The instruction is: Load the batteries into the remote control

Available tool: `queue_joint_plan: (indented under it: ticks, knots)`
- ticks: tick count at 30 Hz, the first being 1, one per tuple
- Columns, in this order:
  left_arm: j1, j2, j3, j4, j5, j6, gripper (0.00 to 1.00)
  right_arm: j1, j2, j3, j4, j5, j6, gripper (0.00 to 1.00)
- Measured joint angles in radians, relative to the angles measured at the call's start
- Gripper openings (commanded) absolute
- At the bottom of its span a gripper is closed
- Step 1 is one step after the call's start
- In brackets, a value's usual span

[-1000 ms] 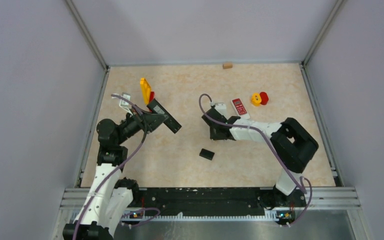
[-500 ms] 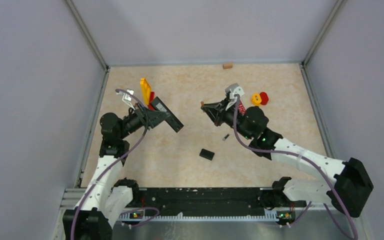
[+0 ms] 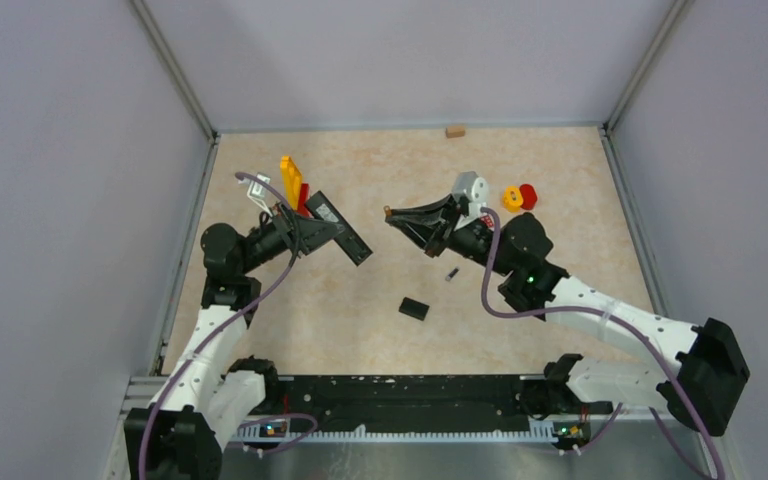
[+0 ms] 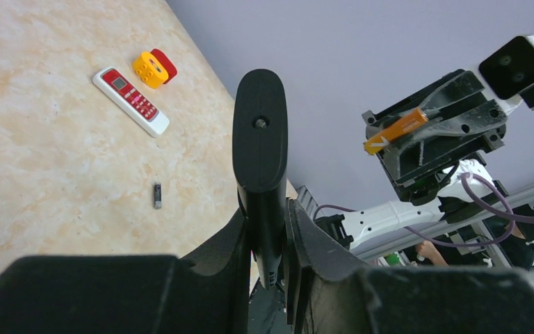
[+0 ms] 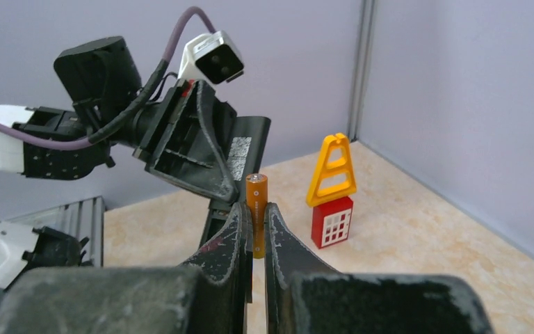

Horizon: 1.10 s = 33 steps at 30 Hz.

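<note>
**While both are held aloft: remote, battery apart**

While the left jaws clamp the black remote, tilted above the counter, the right jaws pinch an orange battery near it, not touching. A dark battery lies on the counter.

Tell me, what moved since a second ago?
The right pincer lifted off the table and swung left, bringing its orange battery toward the black remote. The left pincer, gripping that remote, barely shifted right. The black lid and wooden block stayed put.
</note>
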Motion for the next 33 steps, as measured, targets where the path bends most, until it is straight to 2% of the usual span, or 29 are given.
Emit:
queue_joint_plan:
  ticks: [8,16,33]
  knots:
    - [-0.004,0.008,0.010,0.001,-0.001,-0.042,0.00,0.131,0.040,0.171,-0.201,0.046,-0.006,0.00]
    - [-0.005,0.020,0.014,0.002,-0.002,-0.077,0.00,0.196,0.121,0.179,-0.296,0.134,-0.027,0.00]
    - [-0.005,0.020,0.018,0.030,0.005,-0.116,0.00,0.225,0.187,0.179,-0.292,0.234,-0.030,0.00]
